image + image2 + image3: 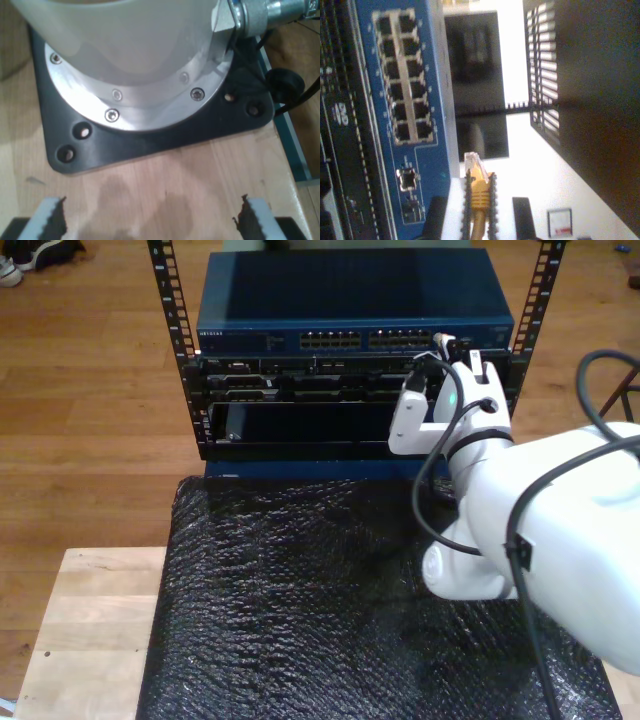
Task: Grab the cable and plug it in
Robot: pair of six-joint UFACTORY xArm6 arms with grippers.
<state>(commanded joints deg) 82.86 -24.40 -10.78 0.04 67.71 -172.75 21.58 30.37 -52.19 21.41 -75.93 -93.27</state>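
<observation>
My second gripper [479, 187] pinches the yellow cable [479, 200], its clear plug [472, 161] just beside the blue switch [405, 75]. My first gripper [150, 220] hangs wide open, empty, above the wooden table [165, 185].

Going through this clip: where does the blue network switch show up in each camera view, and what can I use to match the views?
First wrist view: not in it.
Second wrist view: the blue network switch stands beside the cable held in my second gripper.
Exterior view: the switch tops the rack.
Shared landmark: its port block.
</observation>
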